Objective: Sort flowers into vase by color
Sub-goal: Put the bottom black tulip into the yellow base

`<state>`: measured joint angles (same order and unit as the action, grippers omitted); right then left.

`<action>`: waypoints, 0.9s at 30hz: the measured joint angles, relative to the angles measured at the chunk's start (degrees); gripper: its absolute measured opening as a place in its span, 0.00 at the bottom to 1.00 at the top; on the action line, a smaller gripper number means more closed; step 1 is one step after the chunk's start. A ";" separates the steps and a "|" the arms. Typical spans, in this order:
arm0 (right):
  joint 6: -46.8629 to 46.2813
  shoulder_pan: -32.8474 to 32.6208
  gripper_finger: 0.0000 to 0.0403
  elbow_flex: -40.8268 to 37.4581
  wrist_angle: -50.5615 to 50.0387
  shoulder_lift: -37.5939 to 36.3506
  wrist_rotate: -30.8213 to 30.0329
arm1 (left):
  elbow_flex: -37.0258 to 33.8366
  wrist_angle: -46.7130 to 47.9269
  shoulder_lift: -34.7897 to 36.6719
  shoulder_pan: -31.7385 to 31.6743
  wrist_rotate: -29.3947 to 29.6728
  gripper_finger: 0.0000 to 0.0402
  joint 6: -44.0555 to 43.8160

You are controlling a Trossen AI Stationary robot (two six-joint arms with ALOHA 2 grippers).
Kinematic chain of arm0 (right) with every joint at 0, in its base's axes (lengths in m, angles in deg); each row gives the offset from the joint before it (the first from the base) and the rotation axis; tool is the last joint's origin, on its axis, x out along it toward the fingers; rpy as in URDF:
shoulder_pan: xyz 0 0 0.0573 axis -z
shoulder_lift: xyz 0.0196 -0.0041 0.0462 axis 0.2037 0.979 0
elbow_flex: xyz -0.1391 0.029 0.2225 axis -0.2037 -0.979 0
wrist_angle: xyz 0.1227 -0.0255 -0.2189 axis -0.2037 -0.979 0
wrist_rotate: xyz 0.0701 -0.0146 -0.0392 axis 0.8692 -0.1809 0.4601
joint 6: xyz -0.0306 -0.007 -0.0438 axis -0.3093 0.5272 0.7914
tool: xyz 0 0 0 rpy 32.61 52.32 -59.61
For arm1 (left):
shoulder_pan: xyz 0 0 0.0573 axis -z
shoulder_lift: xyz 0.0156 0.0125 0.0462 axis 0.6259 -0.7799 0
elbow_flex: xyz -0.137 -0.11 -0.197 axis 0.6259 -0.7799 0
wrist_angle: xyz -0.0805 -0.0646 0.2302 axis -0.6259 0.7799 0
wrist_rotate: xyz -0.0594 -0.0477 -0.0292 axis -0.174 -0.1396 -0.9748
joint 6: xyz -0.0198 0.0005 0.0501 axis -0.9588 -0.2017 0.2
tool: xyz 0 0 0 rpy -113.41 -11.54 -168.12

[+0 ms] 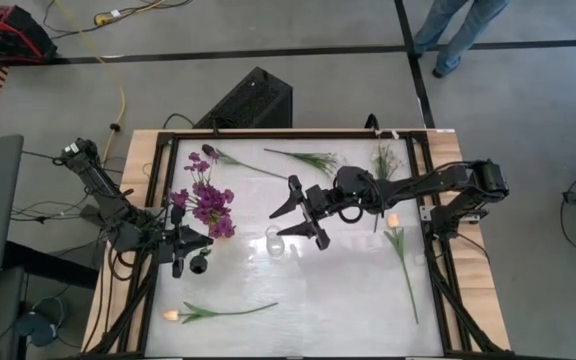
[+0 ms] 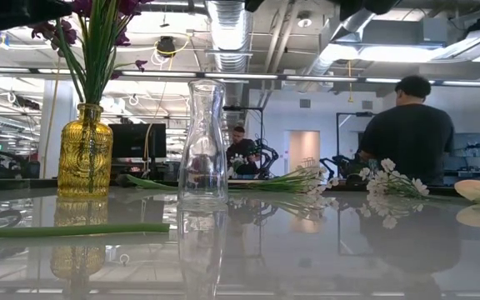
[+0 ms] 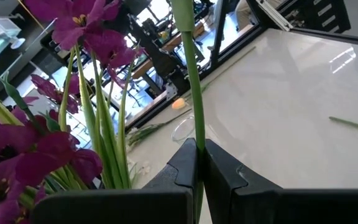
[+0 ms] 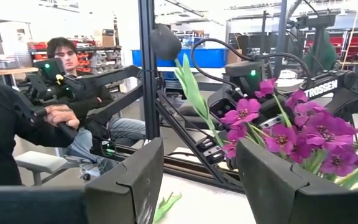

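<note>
From above, the left gripper [image 1: 183, 250] sits by the surface's [image 1: 348, 290] left edge, beside the purple flowers [image 1: 211, 205]; the right gripper [image 1: 295, 213] hangs mid-surface, open, beside the clear vase [image 1: 274, 241], with open room in front. Low view: yellow vase [image 2: 85, 152] holds the purple flowers. Left wrist: fingers [image 3: 182, 165] clamp a green stem [image 3: 190, 74]. Right wrist: "TROSSEN" [image 4: 321, 84] reads on the far arm.

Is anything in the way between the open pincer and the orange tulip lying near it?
Nothing visible blocks it. The right pincer hangs open above the clear vase in the middle, and the orange tulip lies flat on the table off to that arm's side, under its forearm, with bare tabletop around the stem.
</note>
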<state>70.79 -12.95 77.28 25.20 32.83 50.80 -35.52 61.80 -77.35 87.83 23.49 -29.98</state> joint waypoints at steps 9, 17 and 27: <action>0.17 -1.46 0.56 0.00 0.00 0.00 0.00 | 0.00 1.87 0.00 0.00 -1.44 0.00 0.26; 0.12 -1.76 0.56 0.02 1.74 0.00 0.01 | 0.00 0.82 0.00 -2.77 -2.16 0.00 2.03; 0.00 -1.90 0.56 0.04 1.88 0.02 0.02 | 0.00 -0.43 0.11 -9.32 -11.46 0.00 -1.51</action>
<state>70.79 -14.86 77.32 27.08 32.85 50.82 -35.52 61.37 -77.24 78.51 12.03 -31.49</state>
